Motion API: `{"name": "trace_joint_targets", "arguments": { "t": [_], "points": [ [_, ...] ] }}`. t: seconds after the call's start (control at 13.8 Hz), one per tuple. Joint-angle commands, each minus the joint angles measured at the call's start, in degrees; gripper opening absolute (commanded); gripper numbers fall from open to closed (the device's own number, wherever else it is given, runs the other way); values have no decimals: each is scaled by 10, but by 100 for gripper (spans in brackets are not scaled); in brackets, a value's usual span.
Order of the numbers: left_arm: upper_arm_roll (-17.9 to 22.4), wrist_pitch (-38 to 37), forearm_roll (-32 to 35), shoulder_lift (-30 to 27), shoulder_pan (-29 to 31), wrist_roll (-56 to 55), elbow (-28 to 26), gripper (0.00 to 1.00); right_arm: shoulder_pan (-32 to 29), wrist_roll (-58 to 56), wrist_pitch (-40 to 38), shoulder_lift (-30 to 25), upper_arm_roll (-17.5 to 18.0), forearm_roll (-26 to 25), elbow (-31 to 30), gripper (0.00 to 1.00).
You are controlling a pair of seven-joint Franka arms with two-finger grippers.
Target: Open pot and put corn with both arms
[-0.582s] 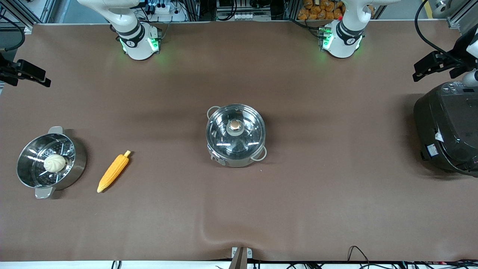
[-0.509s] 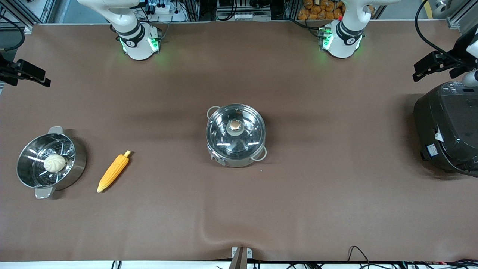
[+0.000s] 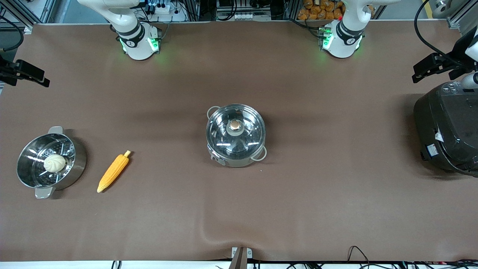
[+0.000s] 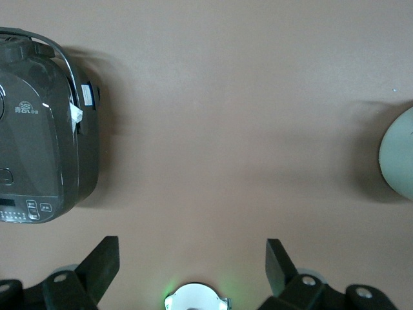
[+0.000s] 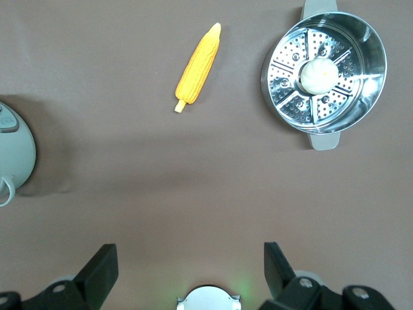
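The steel pot [image 3: 235, 136] stands mid-table, its glass lid [image 3: 246, 140] on it with a tan knob [image 3: 234, 125]. The corn [image 3: 113, 172] lies on the mat toward the right arm's end, beside the steamer pot. My right gripper [image 5: 188, 248] is open and empty, high over bare mat; its view shows the corn [image 5: 199, 64] and the pot's edge [image 5: 13, 155]. My left gripper [image 4: 191, 244] is open and empty, high over bare mat, with the pot's edge [image 4: 400, 161] in its view. Both are well away from the pot and the corn.
A steel steamer pot [image 3: 76, 164] with a white bun [image 3: 54, 163] in it stands at the right arm's end, also in the right wrist view [image 5: 361, 97]. A big black cooker [image 3: 446, 130] stands at the left arm's end, also in the left wrist view [image 4: 39, 142].
The dark hands at both side edges of the front view have shifted very slightly. The pot, lid and corn have not moved.
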Motion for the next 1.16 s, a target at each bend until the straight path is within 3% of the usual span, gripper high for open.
{"name": "trace_joint_targets", "arguments": {
  "t": [0.0,0.8,1.09],
  "points": [
    [-3,-11,13,11,1,4,20,100,1,-6,-2,-5,-3,-1,-1,100],
    [-4,-6,20,14,0,12,16,100,2,-6,-2,-5,-3,-1,-1,100],
    [-42,1,13,26,-2,-34,16,100,3,-6,-2,-5,-3,-1,-1,100]
  ]
}}
